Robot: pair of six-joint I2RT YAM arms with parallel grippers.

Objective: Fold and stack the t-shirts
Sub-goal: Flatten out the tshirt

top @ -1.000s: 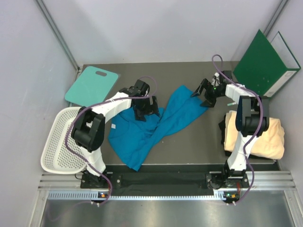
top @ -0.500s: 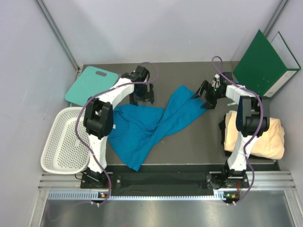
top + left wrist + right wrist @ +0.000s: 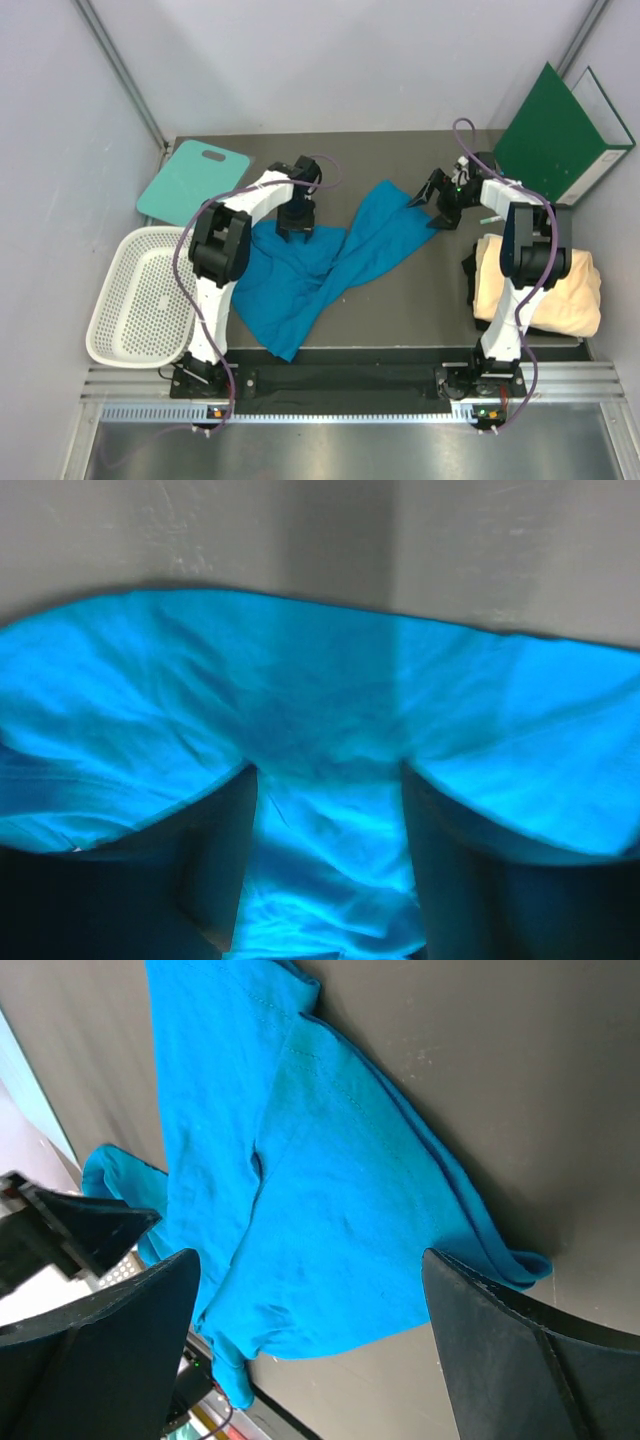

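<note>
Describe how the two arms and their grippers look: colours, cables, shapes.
Both the left arm and right arm have white links with black joints, and a lilac cable loops along each. The left gripper and right gripper are black, with wedge-shaped fingers.

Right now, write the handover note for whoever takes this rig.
Left gripper: open, low on the far left edge of the blue shirt, cloth between the fingers but not clamped.
Right gripper: open and empty, over the shirt's far right corner.
The blue shirt lies crumpled between the arms, unfolded.
Cream shirt: folded, beside the right arm.
Done: cream shirt folded.
Left: spread and fold the blue shirt, then stack the two.
</note>
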